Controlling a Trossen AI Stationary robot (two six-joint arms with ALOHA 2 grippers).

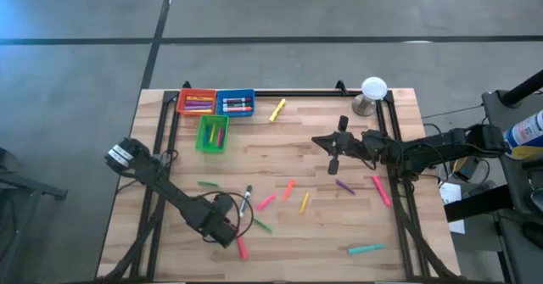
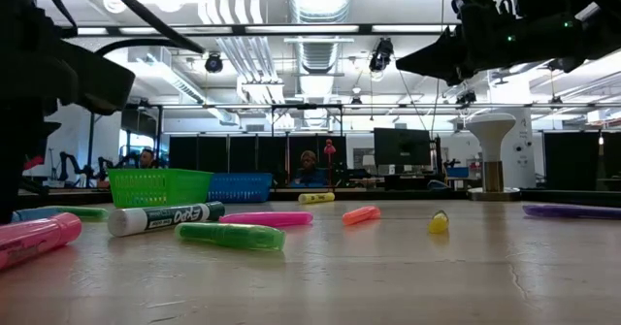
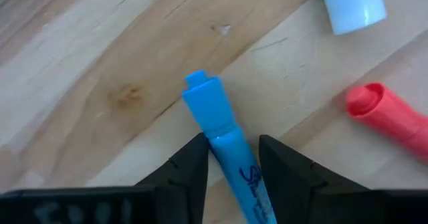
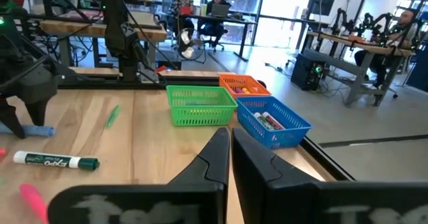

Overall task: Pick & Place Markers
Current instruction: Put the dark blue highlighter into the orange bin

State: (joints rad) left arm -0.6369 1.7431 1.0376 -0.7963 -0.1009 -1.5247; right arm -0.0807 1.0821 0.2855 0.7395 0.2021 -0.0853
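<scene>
My left gripper (image 3: pixel 233 150) points down at the table's near left (image 1: pixel 222 220) and is open. Its two fingers stand on either side of a blue marker (image 3: pixel 217 117), which lies flat on the wood. In the high view the gripper hides this marker. A pink marker (image 3: pixel 391 117) and a white-barrelled marker (image 1: pixel 247 199) lie close by. More markers are scattered over the table's middle and right, among them an orange one (image 1: pixel 289 188), a purple one (image 1: pixel 344 186) and a teal one (image 1: pixel 365 249). My right gripper (image 1: pixel 333 144) hangs shut and level above the table's right half, holding nothing.
Three small bins stand at the far left: orange (image 1: pixel 196 102), blue (image 1: pixel 236 103) and green (image 1: pixel 212 133), each with markers inside. A white domed object on a stand (image 1: pixel 373 93) sits at the far right corner. Black frame rails (image 1: pixel 399 208) run along the table's sides.
</scene>
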